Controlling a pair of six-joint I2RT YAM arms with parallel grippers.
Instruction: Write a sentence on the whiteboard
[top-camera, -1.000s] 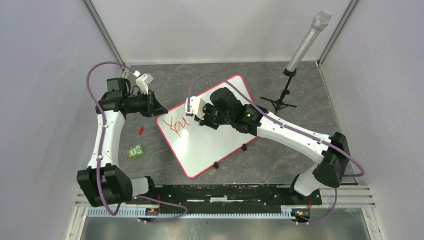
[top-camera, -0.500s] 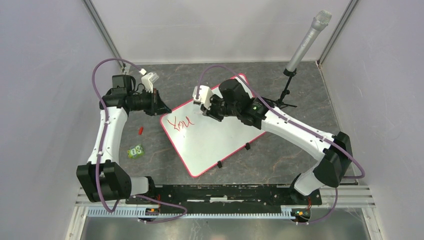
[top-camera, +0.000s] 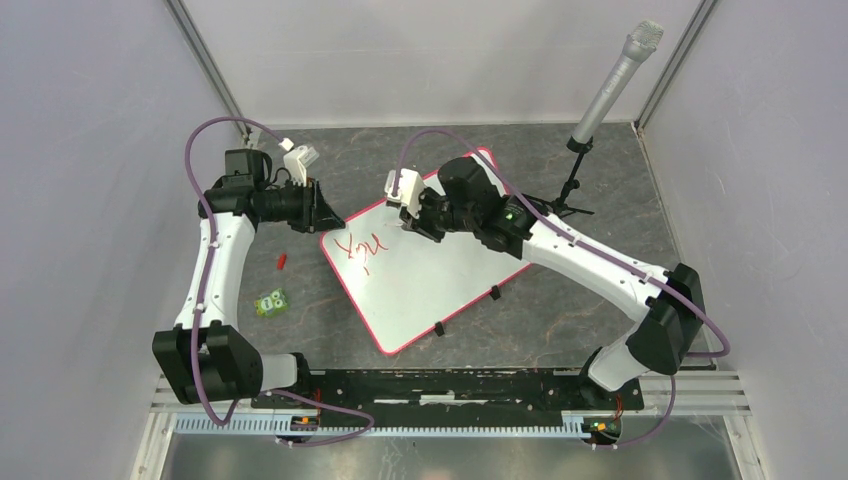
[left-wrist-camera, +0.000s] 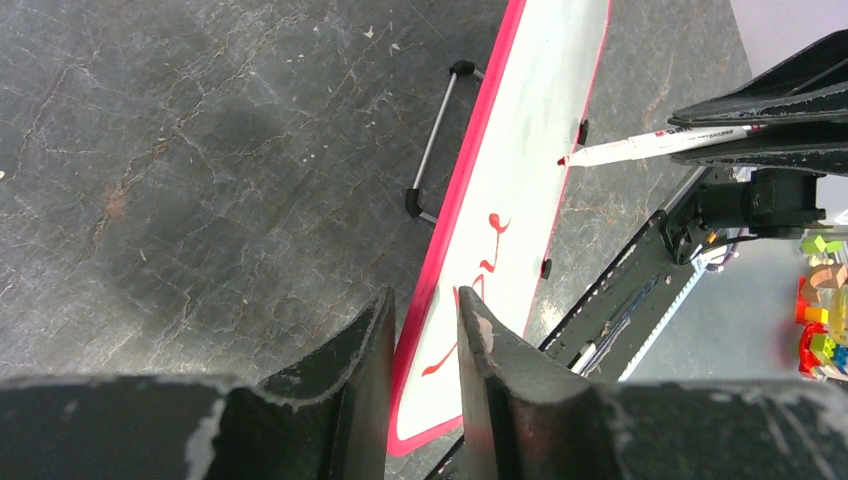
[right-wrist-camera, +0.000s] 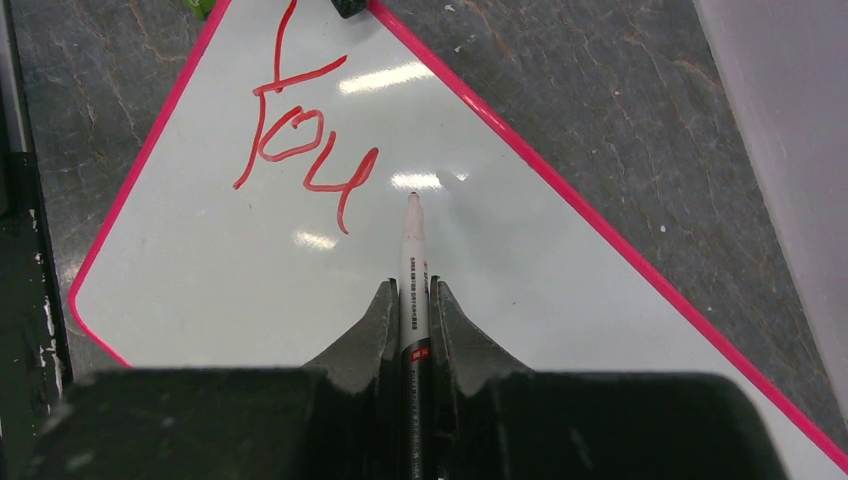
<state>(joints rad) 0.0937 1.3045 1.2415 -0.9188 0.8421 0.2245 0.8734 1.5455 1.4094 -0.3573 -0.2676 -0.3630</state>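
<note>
While the right gripper (right-wrist-camera: 410, 290) holds the pen (right-wrist-camera: 412, 245): its two fingers pinch the pen tight, low in the middle of the right wrist view. The red tip points up at the bare white just right of the word.
The left gripper (left-wrist-camera: 427, 300): its fingers are close together, with the pink edge of the whiteboard (top-camera: 420, 290) between them. It looks like it is holding the board.
What just changed: a second ago the board lay lower and the pen was over the word. Now the board has slid up and to the right in the top view, and the pen has gone past the word.
What that means: I think "You" is done and a new word comes next.
The sentence (right-wrist-camera: 300, 150): only "You" in red so far, at the board's left corner.
The board's place: on the grey worktop (top-camera: 560, 300), in the middle of the top view.
Hard to see: I cannot tell if the tip touches the board. In the top view the right arm (top-camera: 590, 265) covers the board's upper part.
</note>
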